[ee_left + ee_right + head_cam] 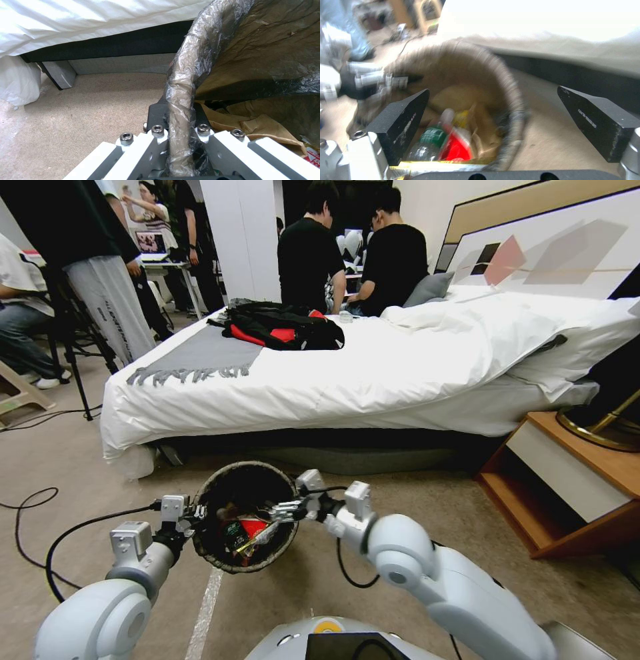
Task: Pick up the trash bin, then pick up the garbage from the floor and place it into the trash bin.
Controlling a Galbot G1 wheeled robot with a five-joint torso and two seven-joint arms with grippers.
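Trash bin (245, 517) hangs in front of the robot, above the floor (80, 473) and near the foot of the bed (373, 373), its dark liner folded over the rim. Left claw (195, 515) is clenched on the rim at the bin's left side, the liner-wrapped edge pinched between its fingers (156, 145). Right claw (283, 510) sits over the bin's right rim, released, its black fingers (403, 120) spread wide. Garbage (450, 142) lies inside: a green bottle, red packets, yellow wrapper, brown paper.
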